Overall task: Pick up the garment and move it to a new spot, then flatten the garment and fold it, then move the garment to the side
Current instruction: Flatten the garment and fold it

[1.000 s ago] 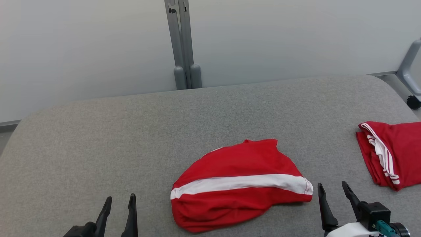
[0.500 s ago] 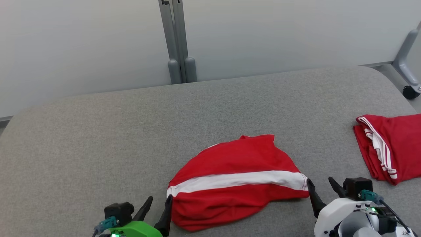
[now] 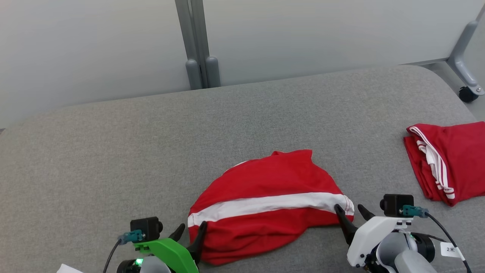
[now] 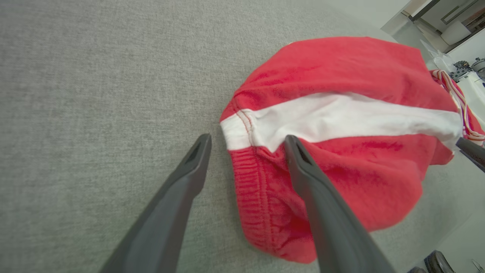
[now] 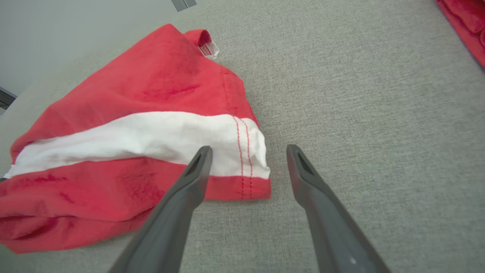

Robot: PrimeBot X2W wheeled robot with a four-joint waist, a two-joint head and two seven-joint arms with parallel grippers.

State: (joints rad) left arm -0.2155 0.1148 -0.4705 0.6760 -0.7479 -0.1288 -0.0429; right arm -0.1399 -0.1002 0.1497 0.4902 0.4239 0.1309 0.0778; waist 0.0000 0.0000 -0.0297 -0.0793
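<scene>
The garment point(image 3: 265, 204) is red with a broad white stripe, folded into a rounded heap on the grey surface point(image 3: 113, 159). My left gripper point(image 3: 191, 230) stands open at its left end; in the left wrist view that gripper point(image 4: 246, 143) straddles the garment point(image 4: 341, 113) at the white stripe's hemmed end, one finger over the cloth, one over bare surface. At the heap's right end my right gripper point(image 3: 350, 211) is open too. The right wrist view has the right gripper point(image 5: 248, 151) spanning the stitched corner of the garment point(image 5: 151, 113).
A second red garment point(image 3: 451, 163) with thin white stripes lies folded at the right edge of the grey surface. Behind the surface stands a pale wall with a grey upright post point(image 3: 195, 41). A castor wheel point(image 3: 468, 94) of a grey frame sits at the far right.
Both arms have come forward and inward, so their open fingers now reach the garment's two ends. The camera has tilted, shifting the whole picture; the garment itself lies as before.
</scene>
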